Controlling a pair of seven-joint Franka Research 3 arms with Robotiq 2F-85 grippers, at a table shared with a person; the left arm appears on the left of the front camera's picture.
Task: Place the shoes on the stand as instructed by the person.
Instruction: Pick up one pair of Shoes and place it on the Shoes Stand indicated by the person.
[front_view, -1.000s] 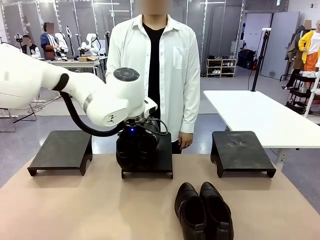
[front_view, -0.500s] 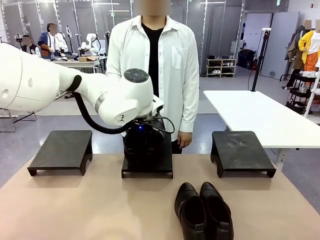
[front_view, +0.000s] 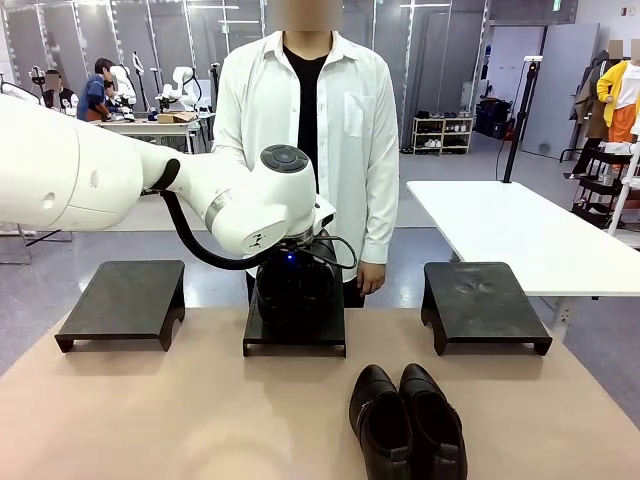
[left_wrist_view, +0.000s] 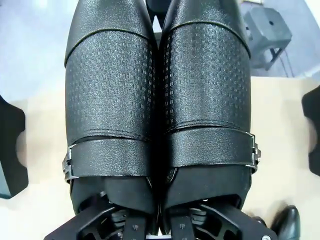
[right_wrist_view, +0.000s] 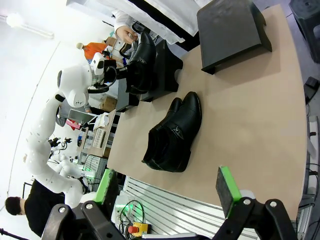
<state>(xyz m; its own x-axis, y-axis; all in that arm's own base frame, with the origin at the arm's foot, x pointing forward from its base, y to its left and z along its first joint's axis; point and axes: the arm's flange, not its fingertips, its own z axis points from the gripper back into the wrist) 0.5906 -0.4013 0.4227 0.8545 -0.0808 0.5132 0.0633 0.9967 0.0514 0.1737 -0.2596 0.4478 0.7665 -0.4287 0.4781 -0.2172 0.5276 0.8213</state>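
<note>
While the left gripper (left_wrist_view: 160, 221) grips the boots (left_wrist_view: 160, 100) at the middle stand (front_view: 296, 340), one pair is nearly placed; the low shoes (front_view: 408, 420) lie on the near table (front_view: 150, 420), right, unplaced, and the right gripper (right_wrist_view: 166, 185) gapes wide.

No word, number or brand can be read anywhere in these views. The left arm's white wrist housing (front_view: 255, 225) bears a small dark mark, perhaps a maker's logo, too small to make out from the front. The ankle boots (left_wrist_view: 160, 100), close under the left wrist camera, show only a stamped grid pattern and plain buckled straps, with no lettering. In the right wrist view a pale flat thing with dark rows (right_wrist_view: 98, 134) beyond the desk (right_wrist_view: 250, 125) is blurred past reading.
</note>
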